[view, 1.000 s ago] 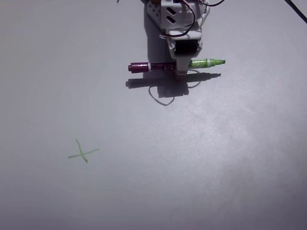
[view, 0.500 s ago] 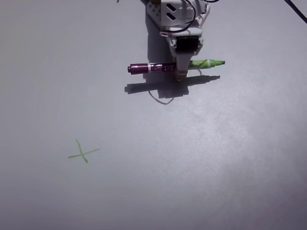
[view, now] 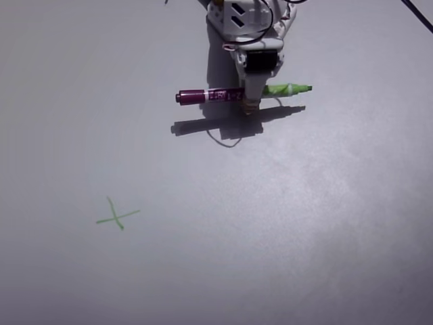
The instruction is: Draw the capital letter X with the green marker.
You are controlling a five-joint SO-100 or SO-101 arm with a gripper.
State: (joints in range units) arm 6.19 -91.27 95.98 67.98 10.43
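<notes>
Fixed view showed the gripper (view: 252,101) pinching the green marker (view: 216,95) sideways above the table, X (view: 117,214) already drawn; a loose grip risked a drop.

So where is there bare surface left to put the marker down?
Most of the table is bare: the whole right and lower part, and the upper left. Avoid the lower left, where the X is drawn. The top centre is crowded, with the end effector holding the green marker above its shadow.
</notes>
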